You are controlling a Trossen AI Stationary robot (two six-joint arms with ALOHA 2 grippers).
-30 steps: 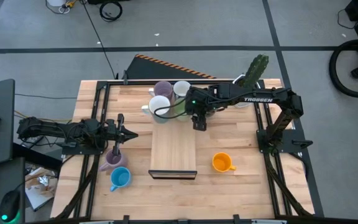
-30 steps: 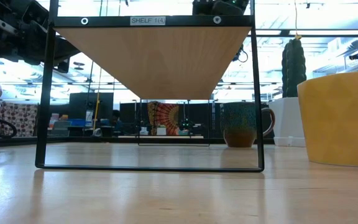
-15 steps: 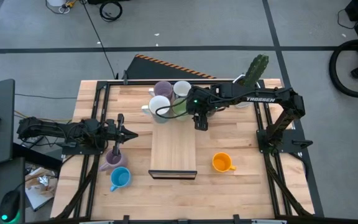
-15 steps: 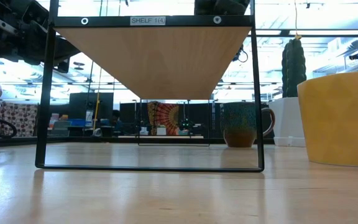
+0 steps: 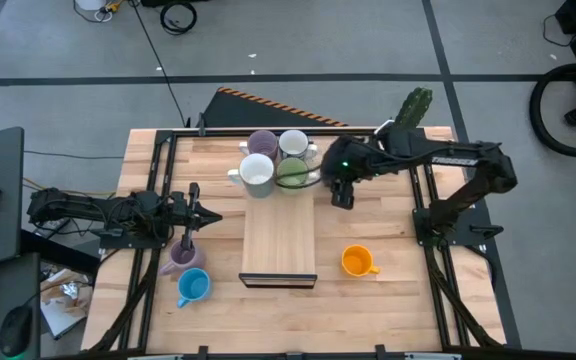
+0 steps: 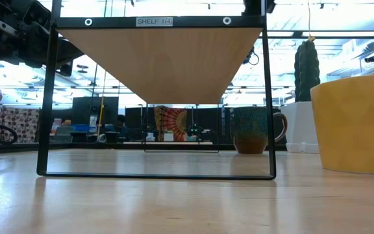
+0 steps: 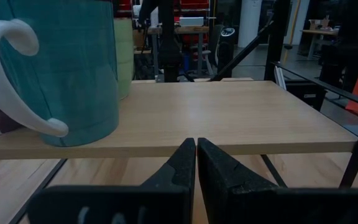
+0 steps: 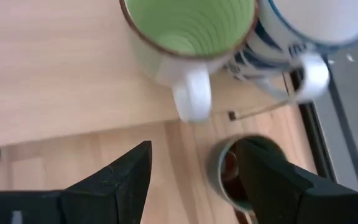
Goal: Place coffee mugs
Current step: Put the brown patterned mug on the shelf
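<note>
The right gripper [image 5: 342, 197] hangs just off the shelf's [image 5: 280, 235] right edge, above the tabletop [image 5: 388, 240], its fingers [image 8: 117, 180] spread wide and holding nothing. Ahead of those fingers, in the right wrist view, the green mug [image 8: 188, 31] stands on the shelf with its white handle turned toward them, and a white mug [image 8: 303, 28] with blue marks sits touching it on one side. Between the fingers, lower down on the tabletop, the rim of a dark mug [image 8: 238, 171] shows beside the shelf's leg.

From above, four mugs crowd the shelf's far end: purple [image 5: 261, 143], white [image 5: 293, 144], a second white one [image 5: 257, 172] and the green [image 5: 292, 172], all close together or touching.

The left gripper [image 5: 194, 213] rests near the tabletop's left side, fingers [image 7: 179, 168] pressed together and empty, pointing at the shelf's edge. Right beside them lies another purple mug [image 5: 181, 255], and just past it the blue mug [image 5: 193, 286]. In the left wrist view a teal mug [image 7: 67, 68] with a white handle stands on the shelf, ahead of the fingers and to one side.

The orange mug [image 5: 357, 262] stands alone on the tabletop, well apart from both grippers. A cactus [image 5: 409, 112] in a pot sits at the far right corner.
</note>
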